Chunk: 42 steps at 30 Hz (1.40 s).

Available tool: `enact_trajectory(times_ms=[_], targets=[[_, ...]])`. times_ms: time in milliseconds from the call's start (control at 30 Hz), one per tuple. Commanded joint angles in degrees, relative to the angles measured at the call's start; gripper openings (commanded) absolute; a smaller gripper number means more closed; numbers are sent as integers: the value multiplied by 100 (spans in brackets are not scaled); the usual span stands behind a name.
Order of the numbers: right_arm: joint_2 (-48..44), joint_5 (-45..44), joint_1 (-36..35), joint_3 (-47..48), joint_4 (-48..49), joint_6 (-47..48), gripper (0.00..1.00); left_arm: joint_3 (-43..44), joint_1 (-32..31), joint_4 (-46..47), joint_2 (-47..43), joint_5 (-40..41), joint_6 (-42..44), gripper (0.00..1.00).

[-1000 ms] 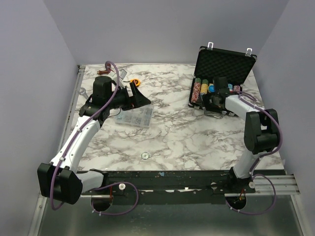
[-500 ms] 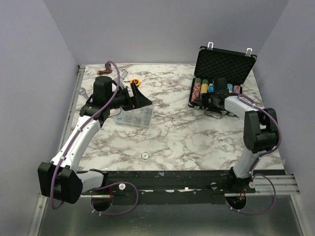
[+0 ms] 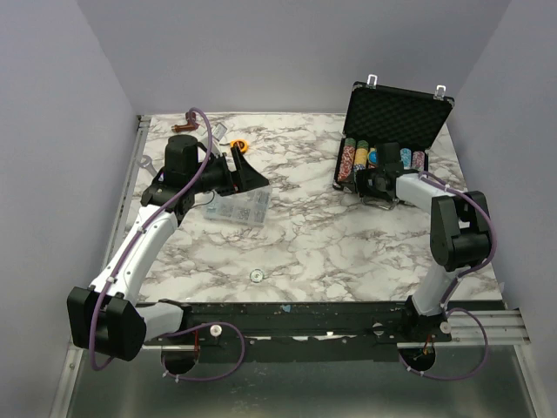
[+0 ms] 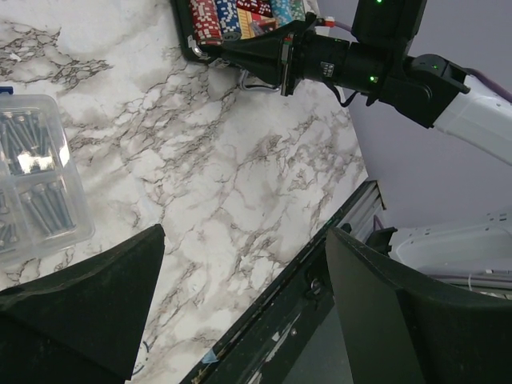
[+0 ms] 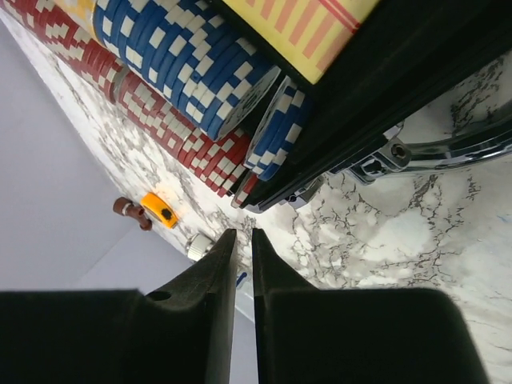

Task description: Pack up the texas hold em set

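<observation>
Right gripper [image 5: 240,240]: jaws a slit apart, nothing between, at near rim of black case [image 3: 396,111]. Case open, lid upright, at far right corner of tabletop [image 3: 305,239]; rows of poker chips [image 5: 188,68] and striped card box [image 5: 292,24] inside. Left gripper [image 4: 244,236]: jaws wide, empty, near clear compartment box [image 4: 36,188], left half of tabletop.

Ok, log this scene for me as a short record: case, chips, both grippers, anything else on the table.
case: open, lid upright, far right of table
chips: in rows inside case
right gripper: at case's front edge, jaws slightly apart, empty
left gripper: wide open, empty, near parts box
other: tape measure near far edge
</observation>
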<state>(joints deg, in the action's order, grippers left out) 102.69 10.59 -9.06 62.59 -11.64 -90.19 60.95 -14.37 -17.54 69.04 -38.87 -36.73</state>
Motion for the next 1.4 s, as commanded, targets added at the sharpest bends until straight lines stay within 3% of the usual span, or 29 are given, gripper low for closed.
enact_trajectory(times_ms=[0,200,367,500,600,733,833,967,1033,1067,1100,1133,1233,1367], targets=[[11,-108,-10,22,136,118,17,-84,5,195,39,-242,-41,80],[116,-365,-25,749,-206,2012,24,-84,7,196,45,-254,-3,80],[-179,357,-127,619,209,3831,24,-140,6,361,95,-464,-26,81],[-722,664,-437,261,478,4966,43,-193,-12,476,262,-676,-49,82],[-810,1204,-646,233,320,5643,46,-215,-118,461,425,-631,34,82],[-1082,1327,-927,-72,335,6060,50,126,-658,-439,769,180,678,82],[-1353,1096,-1157,-281,325,6223,54,420,-1317,-1288,1064,1631,977,81],[-1724,1198,-1176,-762,617,5933,62,-311,-1922,-1355,901,2643,634,80],[-2130,1199,-1177,-1309,1346,5684,67,-736,-2129,-1446,737,2968,459,80],[-2376,1119,-1172,-1577,1666,5572,71,-899,-2233,-1528,652,3178,383,80],[-2562,1038,-1177,-1873,1999,5487,81,-1077,-2338,-1638,563,3322,317,80],[-2767,938,-1173,-2086,2280,5473,98,-1230,-2431,-1734,497,3462,241,80],[-3105,644,-1177,-2481,2631,5645,100,-1513,-2733,-1967,465,3658,33,81],[-2929,657,-1172,-2124,1948,6002,99,-1592,-2997,-2053,716,3699,-159,81]])
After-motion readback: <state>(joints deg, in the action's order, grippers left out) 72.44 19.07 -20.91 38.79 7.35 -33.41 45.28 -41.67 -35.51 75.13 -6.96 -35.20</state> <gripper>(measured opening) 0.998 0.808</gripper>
